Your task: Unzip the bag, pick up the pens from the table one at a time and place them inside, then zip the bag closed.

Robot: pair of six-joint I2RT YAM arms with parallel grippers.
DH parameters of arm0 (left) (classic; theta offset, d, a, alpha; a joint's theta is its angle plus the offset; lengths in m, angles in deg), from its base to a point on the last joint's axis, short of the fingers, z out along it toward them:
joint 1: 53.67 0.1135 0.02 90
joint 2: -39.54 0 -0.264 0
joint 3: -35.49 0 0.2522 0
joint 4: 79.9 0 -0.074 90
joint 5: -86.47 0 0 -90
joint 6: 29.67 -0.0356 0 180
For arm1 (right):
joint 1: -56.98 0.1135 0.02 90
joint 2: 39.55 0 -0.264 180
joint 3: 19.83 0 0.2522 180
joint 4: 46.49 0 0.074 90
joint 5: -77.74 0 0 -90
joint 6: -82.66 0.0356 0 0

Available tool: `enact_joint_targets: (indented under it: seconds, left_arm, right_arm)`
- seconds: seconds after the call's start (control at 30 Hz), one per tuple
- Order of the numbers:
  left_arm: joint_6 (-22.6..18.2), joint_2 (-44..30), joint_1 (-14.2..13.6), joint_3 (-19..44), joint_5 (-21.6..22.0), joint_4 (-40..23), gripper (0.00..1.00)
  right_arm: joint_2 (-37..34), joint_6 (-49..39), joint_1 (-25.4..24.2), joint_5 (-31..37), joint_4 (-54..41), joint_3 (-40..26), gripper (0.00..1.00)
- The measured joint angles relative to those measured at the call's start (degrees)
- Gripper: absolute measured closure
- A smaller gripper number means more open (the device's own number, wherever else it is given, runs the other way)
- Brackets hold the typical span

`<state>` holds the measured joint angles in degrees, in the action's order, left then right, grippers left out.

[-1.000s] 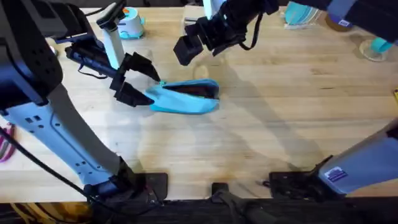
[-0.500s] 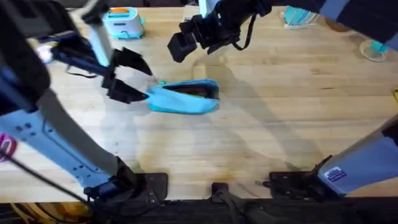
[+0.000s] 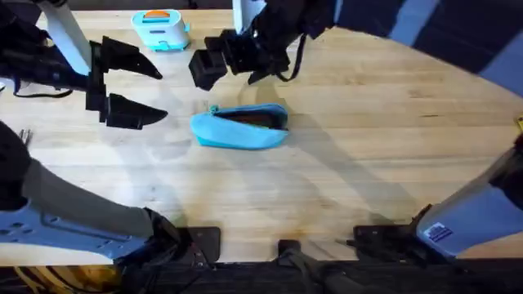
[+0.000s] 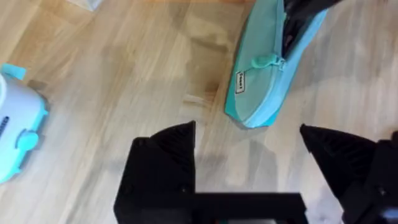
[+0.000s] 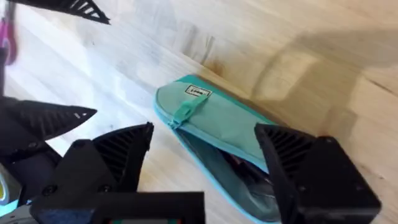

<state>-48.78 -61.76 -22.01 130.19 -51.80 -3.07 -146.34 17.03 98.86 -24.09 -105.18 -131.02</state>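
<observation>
A robotics lab bench: two robot arms are bolted at the near edge of a pale butcher-block surface (image 3: 368, 163), with a toy toaster (image 3: 161, 28) at its far side.

Pale wooden plank surface (image 3: 368, 147) with soft shadows, a teal toy toaster (image 3: 160, 28) behind.

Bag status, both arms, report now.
Left gripper open, empty, off the bag's pull-tab end. Right gripper open, empty, above the bag. Bag unzipped on the table, dark items inside. Nothing blocking.
</observation>
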Motion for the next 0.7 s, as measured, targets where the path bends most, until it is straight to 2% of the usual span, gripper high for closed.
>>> enact_joint_targets:
  seconds: [0.2, 0.4, 0.7]
  left_arm:
    - [0.00, 0.01, -0.31, -3.16, 0.03, 1.97, 0.003]
    - [-0.21, 0.01, -2.40, -8.17, 0.16, 5.31, 0.006]
    - [-0.21, 0.01, -2.58, -9.29, 0.43, 5.71, 0.006]
  right_arm:
    - [-1.28, 1.70, 0.16, 0.00, 0.11, 0.00, 0.004]
    - [-1.30, 4.74, 0.23, -1.75, 0.94, 0.00, 0.004]
    - [-1.52, 10.49, 2.07, -5.06, 1.62, 0.00, 0.004]
